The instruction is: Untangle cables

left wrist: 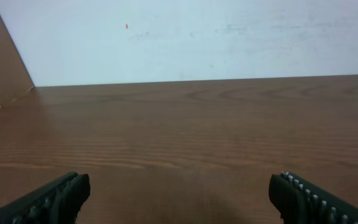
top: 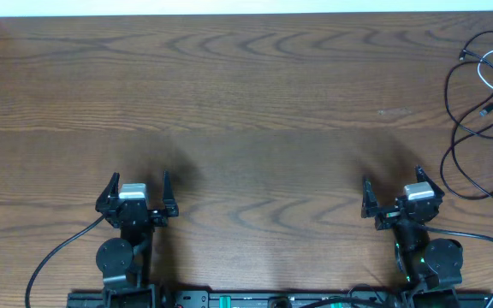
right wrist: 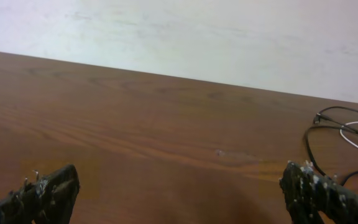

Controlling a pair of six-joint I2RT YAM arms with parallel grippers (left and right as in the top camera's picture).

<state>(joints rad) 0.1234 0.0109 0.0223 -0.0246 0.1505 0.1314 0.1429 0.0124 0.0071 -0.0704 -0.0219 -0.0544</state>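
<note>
A long thin black cable [top: 454, 103] lies in loose loops at the table's far right, running off the right edge. A shorter white cable [top: 489, 75] is looped among its upper coils. Both show at the right edge of the right wrist view: the black cable [right wrist: 307, 142], the white cable [right wrist: 353, 142]. My left gripper [top: 137, 190] is open and empty near the front left, far from the cables; its view [left wrist: 179, 196] shows bare wood and the pale wall behind it. My right gripper [top: 392, 192] is open and empty near the front right, just left of the tangle's front loops.
The wooden table [top: 246, 111] reaches a pale wall at the back. A raised wooden side edge [left wrist: 5, 93] borders the far left. Thick black arm wires [top: 62, 248] trail off both arm bases at the front edge.
</note>
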